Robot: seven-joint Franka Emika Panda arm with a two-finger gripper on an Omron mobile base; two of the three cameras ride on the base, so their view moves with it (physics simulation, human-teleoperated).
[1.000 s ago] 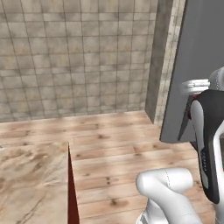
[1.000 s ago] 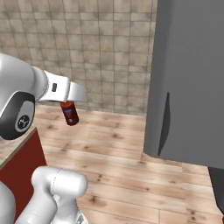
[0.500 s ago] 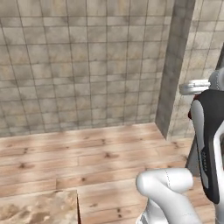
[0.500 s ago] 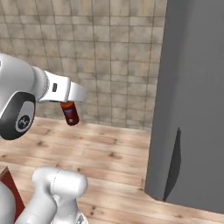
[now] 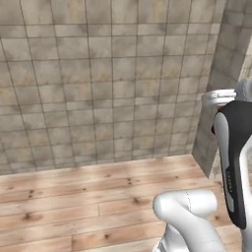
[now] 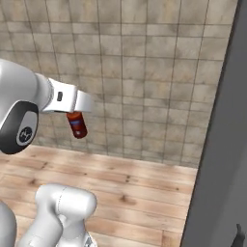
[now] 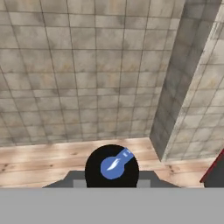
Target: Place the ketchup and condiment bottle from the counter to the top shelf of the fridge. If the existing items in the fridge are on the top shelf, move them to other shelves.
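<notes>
My gripper is shut on the condiment bottle, a slim red-orange bottle with a dark label. It hangs below the white hand, in the air well above the wooden floor. In the hand view its round black cap, with a blue mark on it, sits between the finger tips of the gripper. The fridge is a tall grey slab at the right edge of the right base view, to the right of the bottle and apart from it. The ketchup and the counter are out of view.
A beige tiled wall runs across ahead, with a tiled corner pillar on the right. Wooden plank floor lies below. A red edge shows at the lower right of the hand view.
The whole picture has shifted: the base has moved, so the counter slid out of the left base view and the fridge moved to the right edge. The bottle stays gripped.
</notes>
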